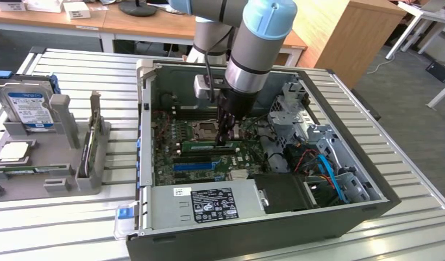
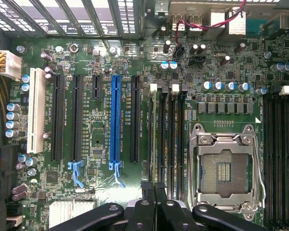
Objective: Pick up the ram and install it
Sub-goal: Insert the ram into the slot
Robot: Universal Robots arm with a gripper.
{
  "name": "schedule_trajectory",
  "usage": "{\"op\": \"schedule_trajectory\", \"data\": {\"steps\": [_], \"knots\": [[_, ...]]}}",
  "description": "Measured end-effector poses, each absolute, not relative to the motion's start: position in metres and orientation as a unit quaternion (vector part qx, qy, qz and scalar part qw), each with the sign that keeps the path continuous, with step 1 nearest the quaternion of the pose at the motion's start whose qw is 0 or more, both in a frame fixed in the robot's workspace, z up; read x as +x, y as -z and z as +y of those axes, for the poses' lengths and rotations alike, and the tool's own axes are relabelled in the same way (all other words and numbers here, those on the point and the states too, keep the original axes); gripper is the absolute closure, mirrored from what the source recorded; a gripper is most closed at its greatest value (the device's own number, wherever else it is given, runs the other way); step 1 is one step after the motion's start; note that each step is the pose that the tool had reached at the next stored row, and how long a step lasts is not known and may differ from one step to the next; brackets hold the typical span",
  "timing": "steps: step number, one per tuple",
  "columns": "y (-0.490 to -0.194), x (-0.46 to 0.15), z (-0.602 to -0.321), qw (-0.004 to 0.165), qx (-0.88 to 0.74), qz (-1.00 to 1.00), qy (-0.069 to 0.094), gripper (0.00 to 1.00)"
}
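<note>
Right up close, we're looking down the gripper (image 2: 153, 192). Its black fingers are drawn tight together and its tips sit low over the memory slots (image 2: 166, 134), just beside the open processor socket (image 2: 226, 171). In the exterior view, we find the ram (image 1: 205, 145) inside the computer case (image 1: 244, 242), lying along a slot as a green strip with a pale label. The gripper meets its upper edge toward the exterior view's right end. Whether we're pinching the board or only bearing down on it, we can't tell.

We'd call this the seating stage. To do it well, we want a push straight down, square to the motherboard (image 2: 101, 192), with the stick upright in its slot. Contact sits toward one end, so we reckon the other end could ride high, and pressure should be evened out along the length. The white end clips (image 2: 153, 87) are the thing to watch. Any sideways slip risks the socket next door.

Now the writing. Nearest us, the power supply (image 1: 168, 209) carries a black label (image 1: 213, 205) with white print too fine to read. White lettering beside the blue slot (image 2: 116, 120) is just as unreadable. Out on the tabletop (image 1: 63, 234), a hard drive (image 1: 30, 109) stands in a grey holder (image 1: 63, 179), its blue-and-white label illegible. On the far desk, a white box (image 1: 76, 11) shows dark print we can't read.
</note>
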State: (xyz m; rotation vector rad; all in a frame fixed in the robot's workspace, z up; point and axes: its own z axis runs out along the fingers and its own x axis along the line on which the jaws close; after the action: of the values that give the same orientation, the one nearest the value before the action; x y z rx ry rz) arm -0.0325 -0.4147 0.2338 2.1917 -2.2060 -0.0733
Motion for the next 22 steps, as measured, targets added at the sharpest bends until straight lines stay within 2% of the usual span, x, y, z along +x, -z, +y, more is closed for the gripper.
{"op": "schedule_trajectory", "data": {"steps": [22], "knots": [[-0.2322,-0.0325,-0.4147,0.015,0.705,-0.709,0.024,0.88]]}}
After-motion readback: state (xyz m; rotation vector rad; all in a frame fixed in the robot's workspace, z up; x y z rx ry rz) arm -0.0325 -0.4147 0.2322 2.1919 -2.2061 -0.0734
